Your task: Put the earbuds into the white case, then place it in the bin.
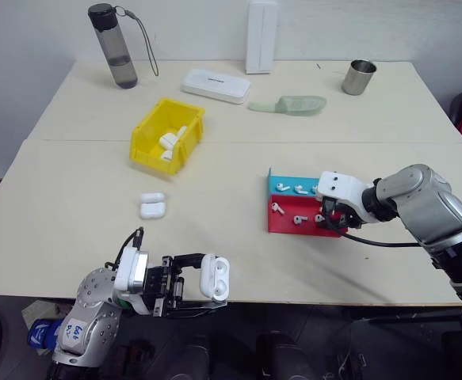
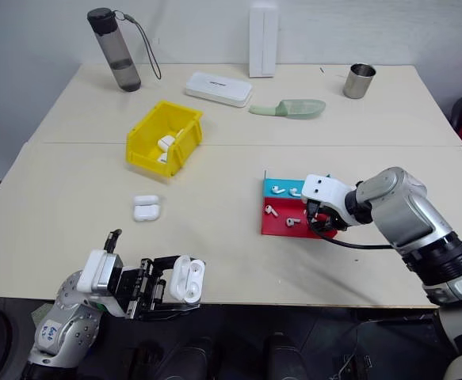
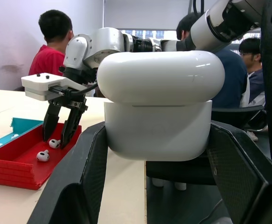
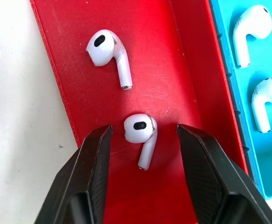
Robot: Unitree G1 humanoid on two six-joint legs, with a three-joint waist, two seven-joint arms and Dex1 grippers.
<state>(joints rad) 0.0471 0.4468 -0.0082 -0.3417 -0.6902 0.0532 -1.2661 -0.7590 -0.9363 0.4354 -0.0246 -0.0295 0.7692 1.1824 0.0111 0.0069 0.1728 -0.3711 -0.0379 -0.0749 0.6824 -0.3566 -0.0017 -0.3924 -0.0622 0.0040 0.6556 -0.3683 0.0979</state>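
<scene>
White case (image 1: 214, 277), lid open, clamped between the left gripper's (image 1: 203, 279) closed fingers at the table's (image 1: 72, 214) near edge. Right gripper (image 4: 144, 140) hangs over the red tray (image 4: 168, 60), fingers half-open astride one earbud (image 4: 139, 133), not touching it. Bin (image 1: 147, 141) stands beyond.

The white case (image 3: 159, 105) presented glossy, smooth plastic with a soft highlight along the lid. The earbuds (image 4: 139, 130) were glossy white plastic, each with a small dark oval insert. The red tray (image 4: 140, 70) was matt plastic, finely textured and lightly scuffed (scratch marks near the middle); the teal tray (image 4: 240, 112) looked alike in finish. The bin (image 1: 167, 134) was bright yellow moulded plastic, slightly shiny. The right hand's fingers (image 4: 91, 177) were matt black. The cup (image 1: 359, 77) appeared brushed metal. The table (image 1: 215, 237) was smooth, matt cream laminate.
</scene>
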